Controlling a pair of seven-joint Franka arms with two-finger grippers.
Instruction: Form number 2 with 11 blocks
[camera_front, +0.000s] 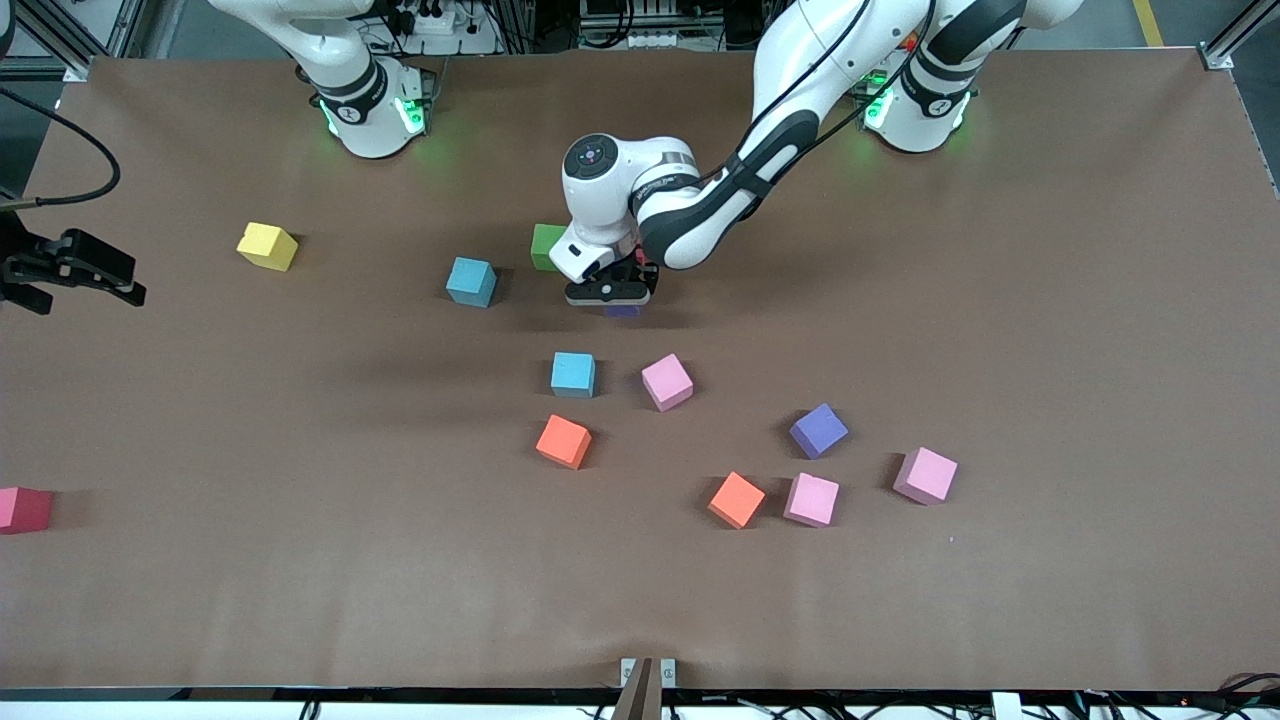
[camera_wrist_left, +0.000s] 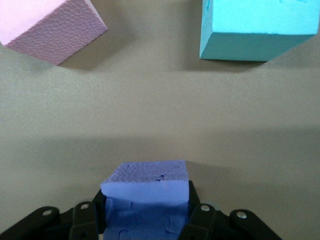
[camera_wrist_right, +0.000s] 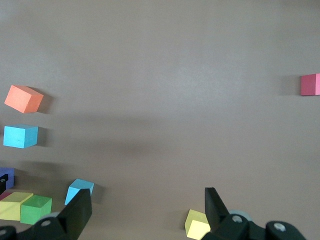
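The middle of the worktop is taken up by the left gripper, which is closed on a purple block and set low beside a green block. Passage nearer the front camera is narrowed by a light blue block and a pink block, with a gap left between them. A second light blue block stands toward the right arm's end. Further blocks are scattered nearer the camera: two orange, one purple, two pink. The right gripper, jaws wide apart, is held at the worktop's edge. Wide bare surface is left toward the left arm's end.
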